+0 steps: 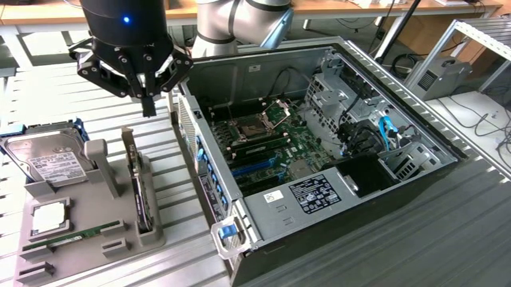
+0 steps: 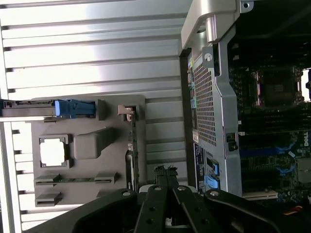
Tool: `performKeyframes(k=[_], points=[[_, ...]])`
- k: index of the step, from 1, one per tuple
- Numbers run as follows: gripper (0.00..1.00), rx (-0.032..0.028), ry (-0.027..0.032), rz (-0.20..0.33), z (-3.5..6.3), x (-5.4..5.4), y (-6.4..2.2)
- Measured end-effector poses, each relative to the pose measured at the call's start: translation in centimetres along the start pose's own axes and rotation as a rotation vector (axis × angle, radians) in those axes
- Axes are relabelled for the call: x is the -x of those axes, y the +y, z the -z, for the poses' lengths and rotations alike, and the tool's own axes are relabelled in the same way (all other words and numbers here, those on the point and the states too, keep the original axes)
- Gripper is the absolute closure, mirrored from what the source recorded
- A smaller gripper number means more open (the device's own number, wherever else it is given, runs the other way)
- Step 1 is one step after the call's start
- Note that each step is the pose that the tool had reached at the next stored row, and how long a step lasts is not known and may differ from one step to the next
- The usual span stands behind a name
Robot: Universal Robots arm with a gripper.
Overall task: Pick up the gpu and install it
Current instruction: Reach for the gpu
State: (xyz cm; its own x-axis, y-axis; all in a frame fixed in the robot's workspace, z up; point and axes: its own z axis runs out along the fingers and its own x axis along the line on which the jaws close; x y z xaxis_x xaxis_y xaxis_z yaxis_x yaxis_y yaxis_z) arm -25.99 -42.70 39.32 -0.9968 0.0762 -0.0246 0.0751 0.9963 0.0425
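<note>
Grey plastic holder [image 1: 119, 206] at the exterior view's near left carries the gpu [image 1: 142, 197]. It stands on edge in its slot, silver bracket at the far end.
- Gripper [image 1: 148, 110] hangs above and slightly past that far end, touching nothing.
- Jaws look closed tip to tip, with nothing in them.
- Step in hand, my read: approach for the pick. Install not started, and the card is not in the open computer case [image 1: 264, 209] on the exterior view's right.
- A grasp would call for parting the jaws, centring over the card's thin top edge and a straight descent. The holder wall sits just beside the card, so there's little room for sideways error.
- Writing: white label on the hard drive [image 1: 52, 161] and a black-and-white sticker [image 1: 314, 195] on the case. Neither is readable.

Wrist view:
- gpu [image 2: 134, 145] shows edge-on as a thin green strip in the holder.
- Gripper [image 2: 165, 171] tips are pressed together and empty. They sit off to the case side of the card, not over it.
- Small coloured stickers on the case's perforated panel [image 2: 204, 102] are illegible. White lettering on the motherboard reads DELL.
</note>
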Motion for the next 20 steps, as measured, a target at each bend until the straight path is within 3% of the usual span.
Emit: performKeyframes(k=[20], points=[[0.89, 0.0, 0.0, 0.0, 0.02, 0.04, -0.48]])
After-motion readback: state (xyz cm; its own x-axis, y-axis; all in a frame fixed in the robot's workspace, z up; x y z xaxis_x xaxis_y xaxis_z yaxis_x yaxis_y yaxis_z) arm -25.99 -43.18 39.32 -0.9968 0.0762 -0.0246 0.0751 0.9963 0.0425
